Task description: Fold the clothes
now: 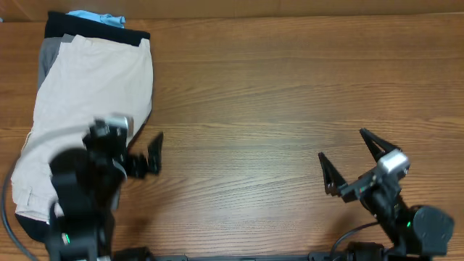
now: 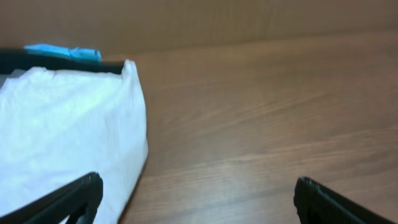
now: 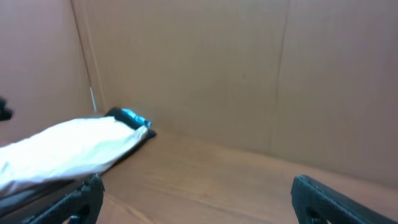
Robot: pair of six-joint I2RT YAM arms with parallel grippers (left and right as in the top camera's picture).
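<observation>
Nearest the base, the right end effector (image 1: 342, 145) is seen with jaws spread wide, nothing between them, over bare wooden worktop (image 1: 275, 94). The left end effector (image 2: 196, 190) is likewise fully open and empty. One of its fingers (image 2: 81, 196) is placed over the right edge of the khaki shorts (image 1: 87, 94); whether they are touched cannot be told from the wrist view.

The khaki shorts are laid flat on top of a stack at the left side of the worktop, running lengthwise away from the base. Grey shorts (image 1: 49, 54) are exposed along the stack's left edge, beneath the khaki. A black garment (image 1: 94, 30) is seen under the far end, and a light-blue garment (image 1: 90, 16) is visible just beyond it. Possibly dark fabric also shows at the near-left corner. A plain brown wall (image 3: 249, 74) is seen behind.
</observation>
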